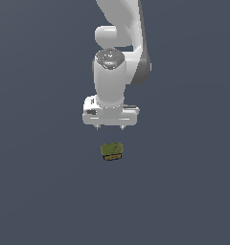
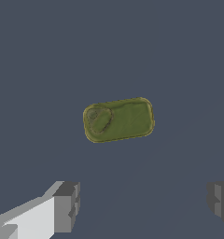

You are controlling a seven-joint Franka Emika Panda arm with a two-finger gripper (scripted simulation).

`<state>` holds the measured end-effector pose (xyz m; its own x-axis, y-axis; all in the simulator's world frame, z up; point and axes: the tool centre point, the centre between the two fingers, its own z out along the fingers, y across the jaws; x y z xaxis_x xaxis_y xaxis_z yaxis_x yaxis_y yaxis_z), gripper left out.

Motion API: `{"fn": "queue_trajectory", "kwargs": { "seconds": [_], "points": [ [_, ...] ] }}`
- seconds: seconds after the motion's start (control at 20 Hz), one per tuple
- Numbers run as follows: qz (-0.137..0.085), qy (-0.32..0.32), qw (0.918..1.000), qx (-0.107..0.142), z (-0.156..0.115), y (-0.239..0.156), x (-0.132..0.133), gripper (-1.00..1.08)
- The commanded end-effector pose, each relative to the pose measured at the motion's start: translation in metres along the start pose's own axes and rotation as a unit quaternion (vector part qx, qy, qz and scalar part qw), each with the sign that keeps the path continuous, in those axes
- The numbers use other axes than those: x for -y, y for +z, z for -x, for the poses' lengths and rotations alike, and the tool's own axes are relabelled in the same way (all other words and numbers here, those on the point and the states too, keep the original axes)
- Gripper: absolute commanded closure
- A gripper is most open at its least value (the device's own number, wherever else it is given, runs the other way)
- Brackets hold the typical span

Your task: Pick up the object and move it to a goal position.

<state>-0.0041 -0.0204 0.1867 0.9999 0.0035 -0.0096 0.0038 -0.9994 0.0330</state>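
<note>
In the exterior view the small can (image 1: 112, 151) sits nearest the camera, just below the centre of the frame, on the plain dark grey table (image 1: 40, 191). It lies flat, olive-yellow top up with a darker printed band along its side, and nothing else stands near it. Just above it in the frame hangs the gripper (image 1: 110, 127), pointing straight down, its two short fingertips spread wide and holding nothing; a clear gap shows between the tips and the can, so there is no contact yet. Behind and above rises the white arm (image 1: 118, 43), running up out of the top of the frame.

The wrist view looks straight down on the can (image 2: 118, 119), which sits a little above the middle of that picture as a rounded rectangle with a pull-tab at one end, slightly skewed. The two grey fingers (image 2: 67, 205) show at the lower corners, well apart, and the can is not between them but beyond their line.

The step in hand appears to be the approach before the grasp. To do it well, the gripper probably needs a small sideways shift so the can lies midway between the fingers, and about a quarter turn of the wrist so the pads meet the long flat sides squarely, not the rounded corners. Then a straight descent, closing low on the body, should hold it. Closing off-centre risks nudging or spinning the can.
</note>
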Motion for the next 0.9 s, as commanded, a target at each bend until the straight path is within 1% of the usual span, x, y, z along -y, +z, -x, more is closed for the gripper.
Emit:
{"fn": "queue_trajectory", "kwargs": {
  "seconds": [0.0, 0.55, 0.85],
  "points": [
    [0.000, 0.000, 1.0000, 0.000, 0.0000, 0.0000, 0.0000, -0.92],
    [0.008, 0.015, 0.9999, 0.000, 0.0005, -0.0062, -0.0026, -0.92],
    [0.007, 0.020, 0.9998, 0.000, 0.0001, -0.0053, -0.0024, -0.92]
  ]
}}
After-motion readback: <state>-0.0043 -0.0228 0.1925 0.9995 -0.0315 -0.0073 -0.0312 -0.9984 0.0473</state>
